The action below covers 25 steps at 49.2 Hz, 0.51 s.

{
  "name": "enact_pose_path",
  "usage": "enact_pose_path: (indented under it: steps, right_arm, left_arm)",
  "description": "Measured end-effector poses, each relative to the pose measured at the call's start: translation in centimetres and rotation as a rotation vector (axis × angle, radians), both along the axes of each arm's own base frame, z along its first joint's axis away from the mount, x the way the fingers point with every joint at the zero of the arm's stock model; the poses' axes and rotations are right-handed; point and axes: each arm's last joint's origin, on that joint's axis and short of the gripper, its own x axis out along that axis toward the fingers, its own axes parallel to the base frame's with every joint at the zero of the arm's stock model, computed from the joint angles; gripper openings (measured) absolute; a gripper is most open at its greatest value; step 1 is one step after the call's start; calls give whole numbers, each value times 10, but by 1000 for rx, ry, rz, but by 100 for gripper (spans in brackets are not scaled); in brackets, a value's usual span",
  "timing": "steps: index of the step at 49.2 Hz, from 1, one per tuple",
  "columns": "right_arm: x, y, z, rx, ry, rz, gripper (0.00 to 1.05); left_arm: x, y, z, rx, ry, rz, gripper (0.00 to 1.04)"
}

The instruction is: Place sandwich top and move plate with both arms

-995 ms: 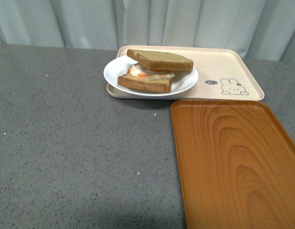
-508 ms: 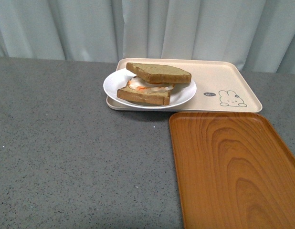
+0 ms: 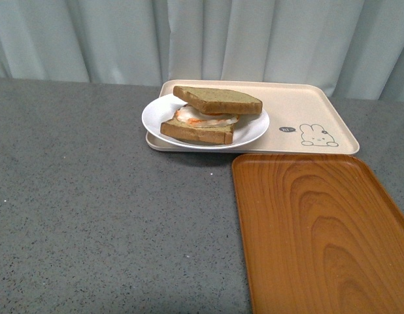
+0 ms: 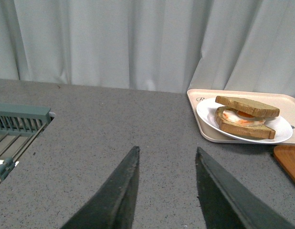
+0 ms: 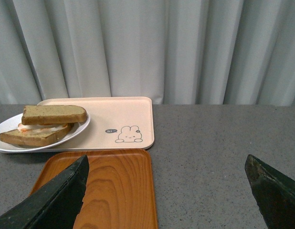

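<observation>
Sandwich top (image 3: pixel 218 99) already set on egg slice (image 3: pixel 197 131), on plate (image 3: pixel 254 127) at left end of beige tray (image 3: pixel 306 104), overhanging its near-left corner. Left gripper (image 4: pixel 164 191) narrow-open, empty; right gripper (image 5: pixel 166 191) wide, empty; both well back over worktop (image 3: pixel 91 196). Judged step: plate move pending. Next: both arms reach plate rim at opposite sides, lift level, prob. toward orange tray (image 3: pixel 319 229).

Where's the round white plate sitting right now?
In the front view the round white plate rests on the left end of the beige rabbit-print tray, overhanging its left edge, just behind the orange wood-grain tray.
</observation>
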Motion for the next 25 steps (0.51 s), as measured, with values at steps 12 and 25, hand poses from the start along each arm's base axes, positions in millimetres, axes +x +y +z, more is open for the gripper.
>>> enact_pose_path:
  steps: [12, 25]
  right_arm:
    - [0, 0, 0, 0, 0, 0, 96]
    - [0, 0, 0, 0, 0, 0, 96]
  left_arm:
    - [0, 0, 0, 0, 0, 0, 88]
    - [0, 0, 0, 1, 0, 0, 98]
